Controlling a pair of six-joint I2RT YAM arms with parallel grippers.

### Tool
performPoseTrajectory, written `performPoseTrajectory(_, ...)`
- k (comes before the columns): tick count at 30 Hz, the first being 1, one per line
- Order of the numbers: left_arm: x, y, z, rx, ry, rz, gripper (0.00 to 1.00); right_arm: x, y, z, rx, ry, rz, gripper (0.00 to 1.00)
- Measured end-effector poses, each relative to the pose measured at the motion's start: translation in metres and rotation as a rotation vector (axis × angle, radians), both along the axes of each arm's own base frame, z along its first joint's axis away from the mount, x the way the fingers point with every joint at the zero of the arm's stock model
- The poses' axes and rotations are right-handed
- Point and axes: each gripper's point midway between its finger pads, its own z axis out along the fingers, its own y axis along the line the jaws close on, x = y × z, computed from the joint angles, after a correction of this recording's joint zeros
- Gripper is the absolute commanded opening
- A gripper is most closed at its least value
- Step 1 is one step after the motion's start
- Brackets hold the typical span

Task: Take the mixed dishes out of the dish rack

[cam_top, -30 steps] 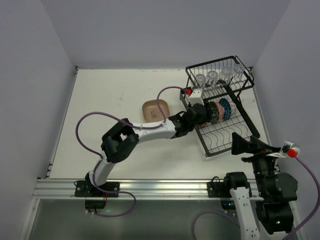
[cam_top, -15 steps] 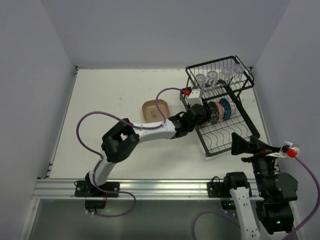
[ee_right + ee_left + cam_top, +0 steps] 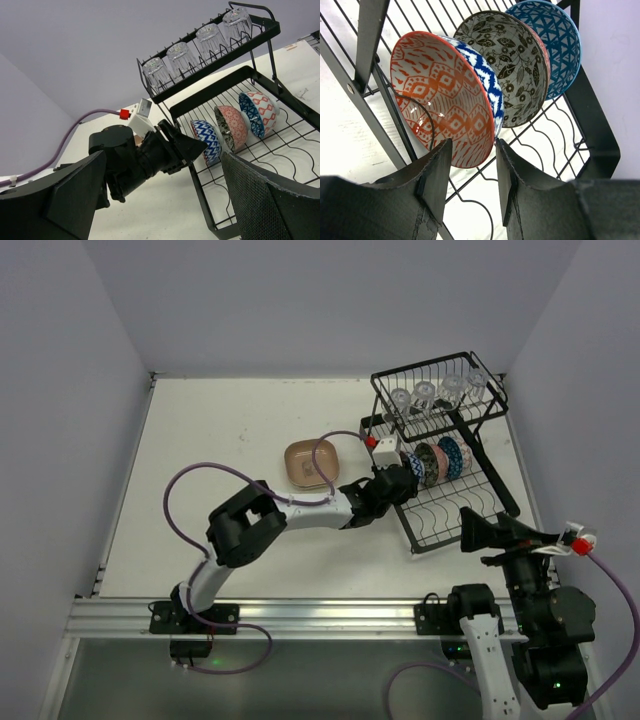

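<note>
Left gripper [image 3: 472, 150] lowered at dish rack [image 3: 367, 40].
Jaws half-closed astride rim of end bowl [image 3: 440, 90], grip unconfirmed; likely slick, chippable ceramic, so pinch the wall squarely.

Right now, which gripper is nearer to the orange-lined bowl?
Left. The left gripper straddles the lower edge of the orange bowl; the right gripper hangs apart, past the near end of the dish rack.

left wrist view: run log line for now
left gripper: astride orange bowl rim in dish rack | right gripper: open | tan plate: on table
</note>
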Motion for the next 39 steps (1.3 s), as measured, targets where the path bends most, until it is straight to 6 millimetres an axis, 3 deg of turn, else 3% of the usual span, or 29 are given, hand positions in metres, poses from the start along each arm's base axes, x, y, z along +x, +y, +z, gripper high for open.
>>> performPoseTrajectory(11, 0.002, -0.008, -0.005, -0.056, -0.039, -0.015, 0.44, -0.001, 0.002, 0.000, -0.001, 0.000, 0.014, 0.99)
performPoseTrajectory(32, 0.012, -0.022, 0.006, -0.187, -0.104, -0.060, 0.11, 0.000, 0.004, -0.004, -0.012, 0.005, 0.027, 0.99)
performPoseTrajectory(36, 0.015, -0.024, 0.010, -0.234, -0.113, -0.076, 0.00, 0.000, 0.004, -0.005, -0.012, 0.005, 0.028, 0.99)
performPoseTrajectory(39, 0.015, -0.025, 0.010, -0.262, -0.119, -0.093, 0.00, 0.000, 0.004, -0.005, -0.012, 0.005, 0.030, 0.99)
